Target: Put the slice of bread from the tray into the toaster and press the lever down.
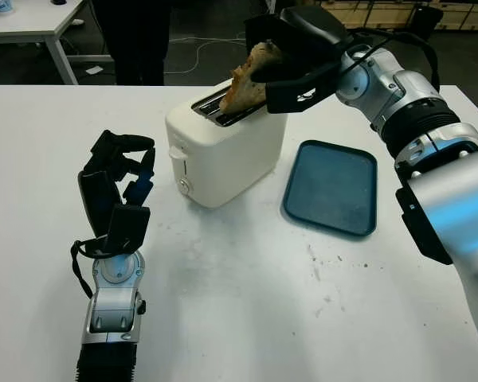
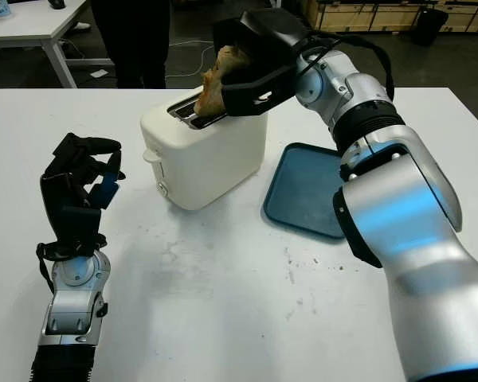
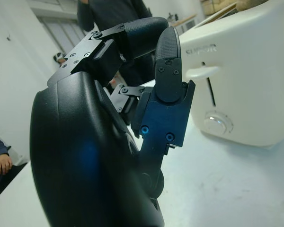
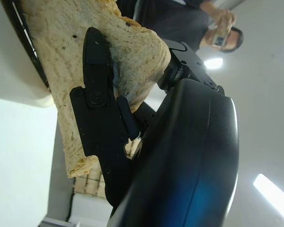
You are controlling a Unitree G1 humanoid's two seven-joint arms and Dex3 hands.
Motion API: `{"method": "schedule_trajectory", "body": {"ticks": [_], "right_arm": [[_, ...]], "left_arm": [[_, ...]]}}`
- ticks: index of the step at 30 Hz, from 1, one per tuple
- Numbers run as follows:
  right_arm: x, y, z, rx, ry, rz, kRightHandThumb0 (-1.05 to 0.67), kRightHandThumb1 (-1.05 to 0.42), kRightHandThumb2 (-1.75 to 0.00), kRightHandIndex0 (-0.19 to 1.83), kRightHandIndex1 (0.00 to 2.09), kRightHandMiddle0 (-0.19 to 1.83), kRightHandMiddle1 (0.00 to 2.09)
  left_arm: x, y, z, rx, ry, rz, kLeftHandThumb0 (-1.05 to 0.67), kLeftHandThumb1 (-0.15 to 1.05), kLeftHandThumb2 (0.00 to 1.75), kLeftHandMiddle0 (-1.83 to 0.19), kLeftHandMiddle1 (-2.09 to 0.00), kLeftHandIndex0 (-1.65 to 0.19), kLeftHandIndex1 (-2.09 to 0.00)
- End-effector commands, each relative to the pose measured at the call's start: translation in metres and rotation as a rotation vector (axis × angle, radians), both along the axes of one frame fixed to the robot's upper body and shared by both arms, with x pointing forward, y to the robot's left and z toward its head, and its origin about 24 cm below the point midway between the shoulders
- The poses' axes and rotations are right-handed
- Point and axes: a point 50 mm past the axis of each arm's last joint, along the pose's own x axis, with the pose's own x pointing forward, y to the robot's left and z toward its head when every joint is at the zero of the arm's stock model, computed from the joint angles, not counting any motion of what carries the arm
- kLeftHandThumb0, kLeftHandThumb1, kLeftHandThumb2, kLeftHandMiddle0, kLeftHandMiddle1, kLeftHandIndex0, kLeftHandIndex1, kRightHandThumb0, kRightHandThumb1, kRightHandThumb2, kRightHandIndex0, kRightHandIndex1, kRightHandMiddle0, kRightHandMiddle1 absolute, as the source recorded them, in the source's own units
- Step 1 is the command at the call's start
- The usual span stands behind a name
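1. The right hand (image 1: 283, 68) pinched the slice of bread (image 1: 245, 79) over the toaster (image 1: 223, 147), its lower edge already in the slot, probably so it could slide straight down.
2. The blue tray (image 1: 331, 185) lay bare just beside the toaster, near the reaching arm.
3. That arm stretched forward across the tray, hand held about level over the slot.
4. The left hand (image 1: 115, 191) was held up above the table (image 1: 247, 302) near the toaster's lever (image 1: 177, 153), fingers curled on nothing, perhaps waiting to press.
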Motion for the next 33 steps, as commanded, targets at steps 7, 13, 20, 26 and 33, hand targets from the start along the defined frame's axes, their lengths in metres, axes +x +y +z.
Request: {"method": "schedule_trajectory", "body": {"ticks": [7, 13, 20, 26, 33], "right_arm": [[0.000, -0.001, -0.016, -0.051, 0.043, 0.003, -0.50, -0.92, -0.44, 1.00, 1.75, 0.76, 1.75], [-0.003, 0.010, -0.020, -0.095, 0.021, 0.050, -0.46, -0.92, -0.41, 1.03, 1.75, 0.79, 1.75], [-0.009, 0.028, -0.024, -0.141, -0.061, 0.141, -0.49, -0.92, -0.43, 1.05, 1.75, 0.78, 1.75], [-0.013, 0.043, -0.022, -0.184, -0.096, 0.203, -0.68, -0.92, -0.22, 0.91, 1.70, 0.71, 1.63], [-0.014, 0.048, -0.015, -0.305, -0.143, 0.233, -0.81, -0.92, -0.06, 0.14, 0.82, 0.40, 0.30]], "left_arm": [[0.001, -0.001, 0.005, -0.001, -0.016, -0.007, -0.44, 0.92, 0.24, -0.68, -1.63, -0.62, -1.23], [0.001, -0.001, 0.005, -0.002, -0.017, 0.000, -0.45, 0.92, 0.24, -0.69, -1.63, -0.62, -1.23], [0.001, -0.002, 0.005, -0.007, -0.021, -0.001, -0.44, 0.92, 0.23, -0.69, -1.63, -0.62, -1.23], [0.001, -0.003, 0.004, -0.002, -0.017, 0.006, -0.44, 0.92, 0.24, -0.69, -1.62, -0.62, -1.22], [0.000, -0.003, 0.002, -0.012, -0.013, 0.005, -0.46, 0.92, 0.23, -0.69, -1.62, -0.63, -1.22]]}}
